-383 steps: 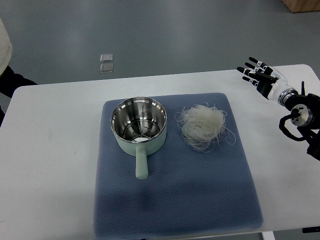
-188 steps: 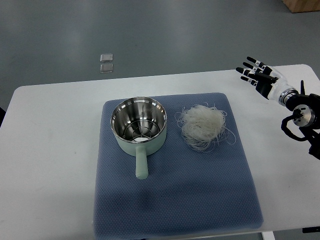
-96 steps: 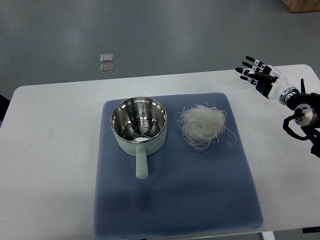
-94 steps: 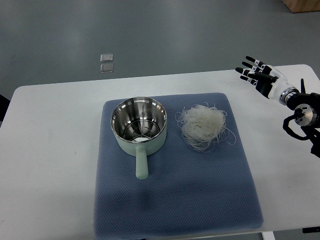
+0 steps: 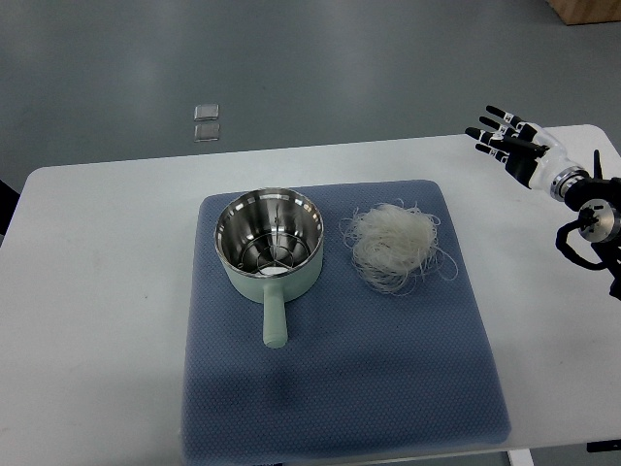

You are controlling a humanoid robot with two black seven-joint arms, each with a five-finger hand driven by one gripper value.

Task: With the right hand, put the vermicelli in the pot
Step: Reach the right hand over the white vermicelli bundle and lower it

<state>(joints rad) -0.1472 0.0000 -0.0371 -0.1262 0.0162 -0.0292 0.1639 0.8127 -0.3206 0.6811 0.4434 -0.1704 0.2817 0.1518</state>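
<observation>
Where the table (image 5: 97, 291) comes nearest my camera, I log item one: a blue mat (image 5: 340, 388), laid flat on the white top, its near half bare. Item two, the pot (image 5: 270, 238): mint-green outside, steel inside, upright on the mat's far left part, handle pointing toward me. Item three, the vermicelli (image 5: 396, 246): a loose pale nest lying on the mat just right of the pot, apart from it and not inside. Item four, my right hand (image 5: 509, 146): over the table's far right corner, well right of the pot and beyond the mat, fingers (image 5: 490, 123) spread, holding nothing. Item five: two small clear squares (image 5: 206, 122) on the grey floor beyond the pot.
</observation>
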